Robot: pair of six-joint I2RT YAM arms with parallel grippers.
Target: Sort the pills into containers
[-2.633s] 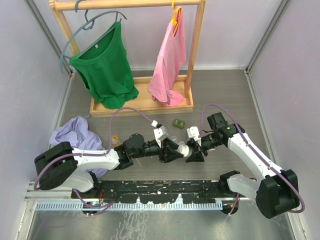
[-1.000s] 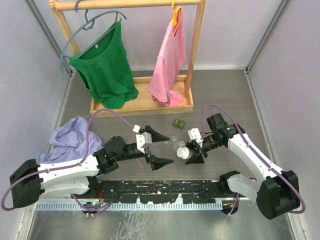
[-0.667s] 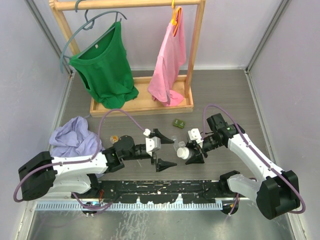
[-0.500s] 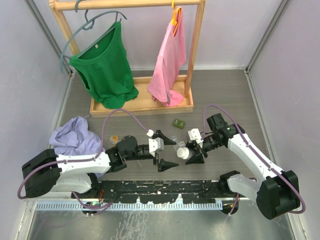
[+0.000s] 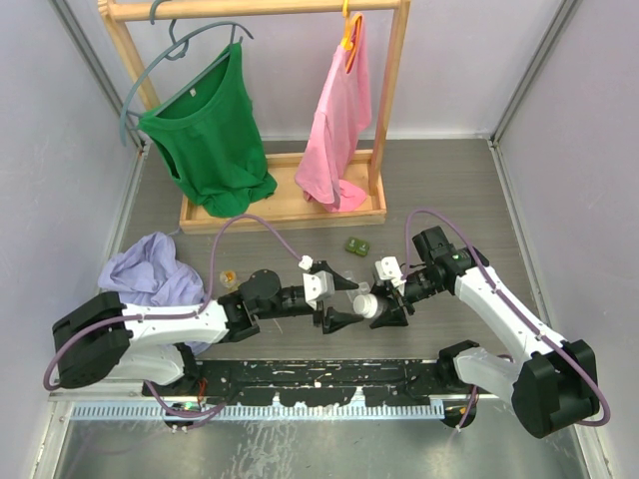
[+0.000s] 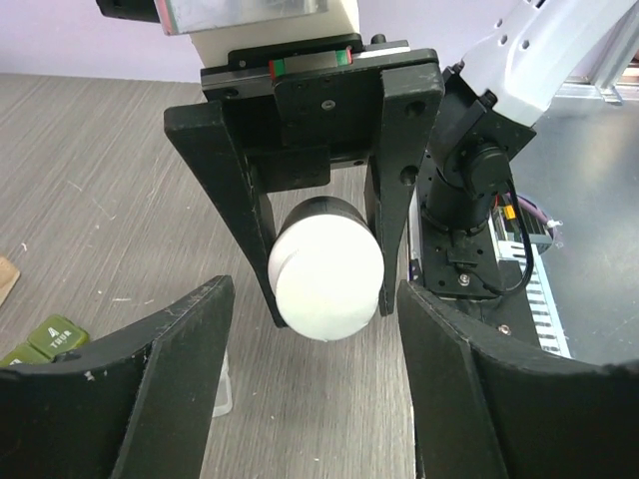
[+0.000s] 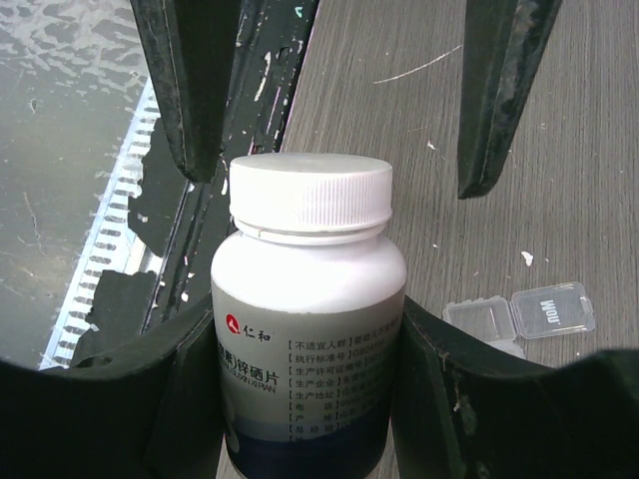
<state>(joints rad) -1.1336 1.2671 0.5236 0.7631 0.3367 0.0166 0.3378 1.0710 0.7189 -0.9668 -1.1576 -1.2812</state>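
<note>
My right gripper (image 5: pixel 387 302) is shut on a white pill bottle (image 7: pixel 308 299), held level with its white cap (image 6: pixel 325 284) pointing left. My left gripper (image 6: pixel 315 399) is open, one finger on each side of that cap with a gap on both sides. In the top view the left gripper (image 5: pixel 346 300) meets the bottle (image 5: pixel 366 304) at the table's middle. The clear container (image 7: pixel 519 314) lies open on the table beside the bottle. The dark green container (image 5: pixel 357 244) lies farther back; its edge (image 6: pixel 45 337) shows in the left wrist view. No pills are in view.
A wooden rack (image 5: pixel 285 210) at the back holds a green shirt (image 5: pixel 210 140) and a pink shirt (image 5: pixel 339 130). A lilac cloth (image 5: pixel 150 271) lies at the left, with a small orange item (image 5: pixel 230 277) near it. A metal rail (image 5: pixel 319 374) runs along the near edge.
My left arm has swung right to the bottle, and its jaws have narrowed around the cap. The right arm and bottle have stayed in place.
</note>
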